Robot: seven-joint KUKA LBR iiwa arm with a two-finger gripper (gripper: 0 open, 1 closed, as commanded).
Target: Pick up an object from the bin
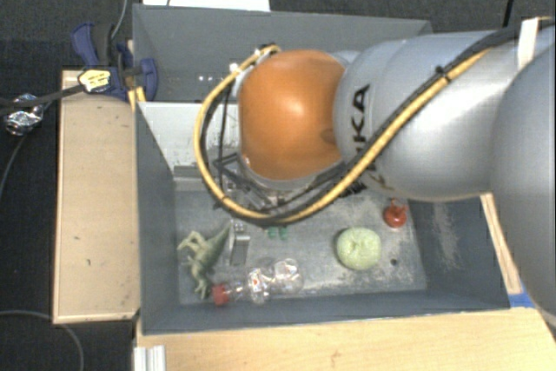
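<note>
Beneath the orange wrist cover (291, 113), low over the near-left part of the bin floor, sits the gripper (238, 246). The cover and the looped yellow cable (207, 143) hide most of it, so I cannot tell whether it stands apart or together, and nothing can be seen held in it.

Just left of the gripper lies a green toy figure (201, 255), a spiky animal shape, which is the nearest thing and so the likeliest one to be picked. A crumpled piece of clear plastic (274, 277) lies a little nearer and to the right, with a small red thing (221, 294) by the near wall. A small dark green bit (276, 232) lies just right of the gripper. Well apart to the right are a pale green round lump (358, 248) and a small red object (395, 215).

To do the step well, the gripper should be centred over the toy's body rather than its thin limbs, and closed across the narrow width. It should also stay clear of the left wall of the bin (161, 213), since the toy lies near it. The clear plastic is close enough to be caught by mistake.
</note>
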